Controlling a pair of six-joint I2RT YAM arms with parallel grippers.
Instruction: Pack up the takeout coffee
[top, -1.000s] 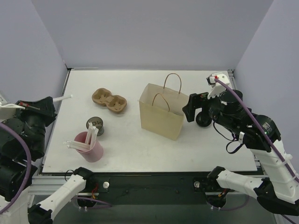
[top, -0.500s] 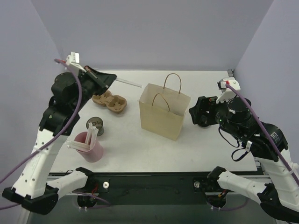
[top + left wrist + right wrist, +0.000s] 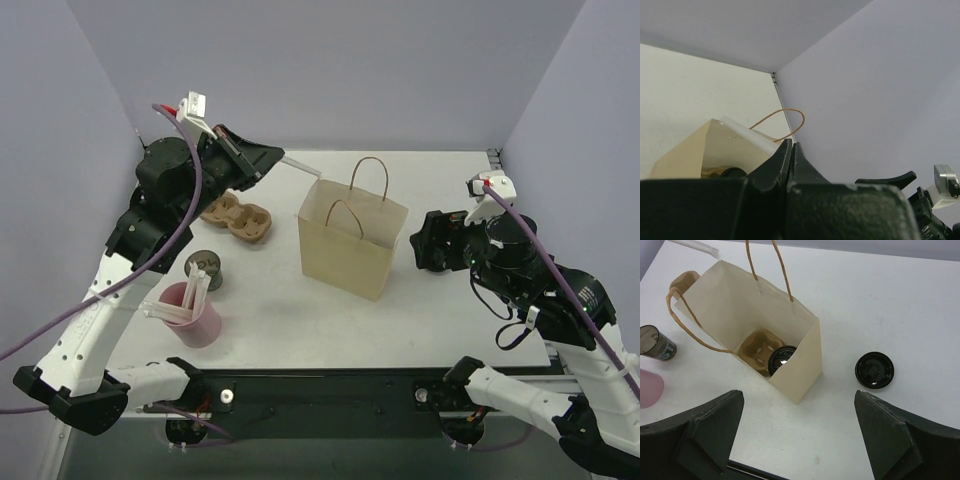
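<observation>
The takeout coffee [image 3: 204, 268], a small black cup with a grey top, stands on the table left of the tan paper bag [image 3: 350, 240]; it also shows in the right wrist view [image 3: 655, 343]. My left gripper [image 3: 272, 156] is raised above the table, left of the bag's top, and shut on a white stick [image 3: 301, 166]; in the left wrist view the jaws [image 3: 791, 145] are closed with the stick [image 3: 747, 133] running from them. My right gripper [image 3: 425, 245] is open and empty to the right of the bag [image 3: 740, 305].
Inside the bag a brown pulp tray [image 3: 756, 346] holds a black-lidded cup [image 3: 782, 359]. A black round cup [image 3: 874, 370] lid lies right of the bag. A brown two-well tray [image 3: 235, 216] and a pink cup with pale sticks [image 3: 192, 315] are at the left.
My left arm has swung up from the far left to over the table, carrying the white stick toward the bag's top. My right gripper has drawn back slightly from the bag.
</observation>
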